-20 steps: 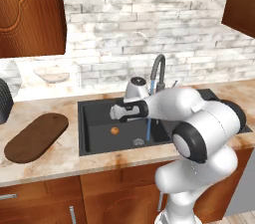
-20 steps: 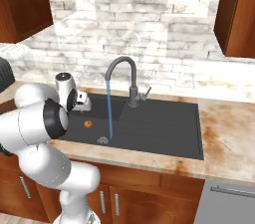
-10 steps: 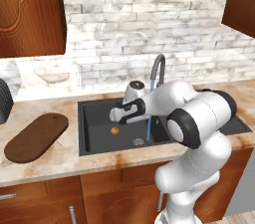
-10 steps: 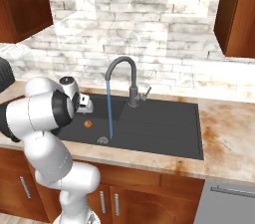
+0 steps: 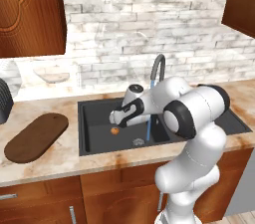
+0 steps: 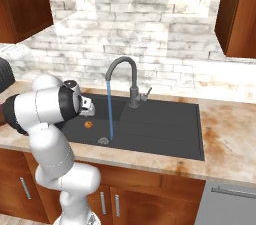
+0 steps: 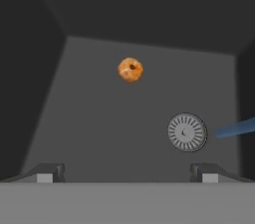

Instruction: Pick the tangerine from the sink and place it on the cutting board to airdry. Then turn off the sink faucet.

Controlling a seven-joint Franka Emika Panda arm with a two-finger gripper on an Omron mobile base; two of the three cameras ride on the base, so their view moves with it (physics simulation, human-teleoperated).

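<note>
Now hanging wide open over the sink (image 5: 94, 113) basin, fingers (image 7: 44, 172) gripping nothing, with the tangerine (image 7: 130, 69) lying apart on the black floor beyond the tips. Sitting near the round drain (image 7: 187, 132), water (image 6: 109, 111) streaming down from the sink faucet (image 6: 131, 76). Lying left on the surface (image 5: 60, 156), the cutting board (image 5: 36, 136), bare.

White arm bent forward and low, gripper (image 5: 115, 118) angled downward, jaws wide apart
</note>
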